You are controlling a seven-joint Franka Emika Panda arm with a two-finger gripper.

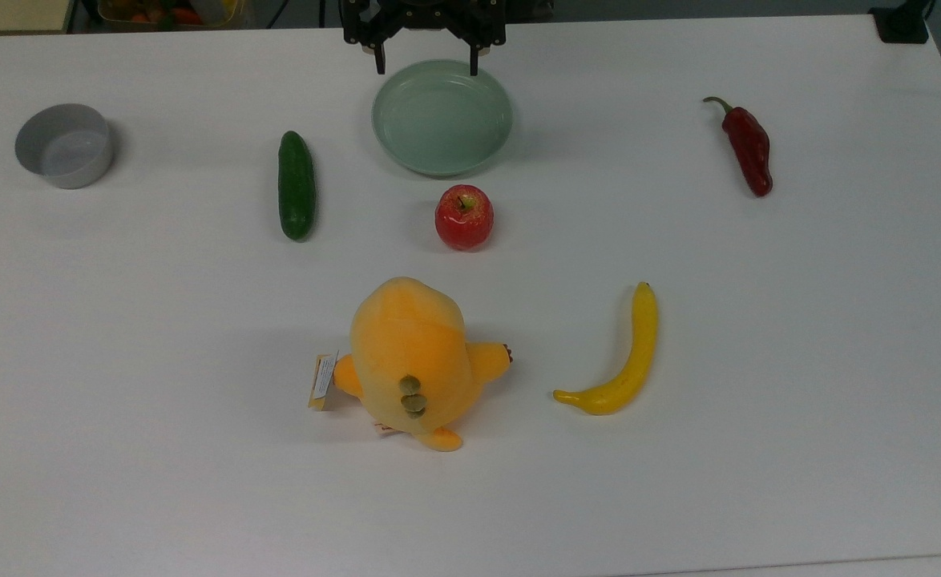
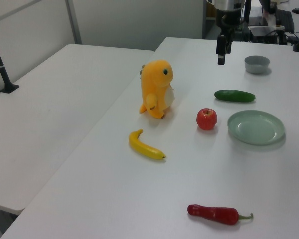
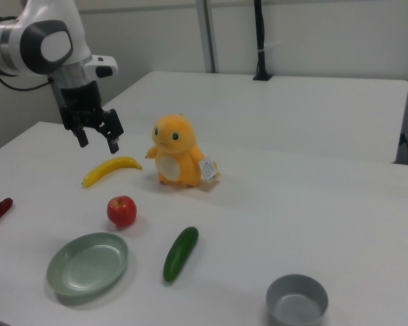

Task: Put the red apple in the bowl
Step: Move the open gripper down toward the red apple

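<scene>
1. A white table (image 1: 759,401) holds seven things spread well apart; a second white table stands beside it in the left view and the right view.
2. The red apple (image 1: 464,216) stands upright near the middle of the table, its short stem and yellowish patch facing up; in the top view it sits just below the pale green dish (image 1: 442,117), close to the rim but apart from it.
3. The bowl (image 1: 64,145), small, grey and straight-sided, stands at the top view's far left, well apart from the apple; nothing lies inside it.
4. A dark green cucumber (image 1: 296,185) lies between the bowl and the apple, nearer the apple, lengthwise up and down in the top view.
5. An orange plush toy (image 1: 413,361) with a paper tag stands below the apple in the top view; in the right view it is upright and faces the camera.
6. A yellow banana (image 1: 619,361) lies curved on the top view's right of the toy; a dark red chili pepper (image 1: 749,146) lies at the top view's upper right.
7. The gripper (image 3: 96,138) hangs in the air above the table, pointing down; its two fingers are spread wide and hold nothing; in the top view it shows at the upper edge, over the far rim of the green dish.
</scene>
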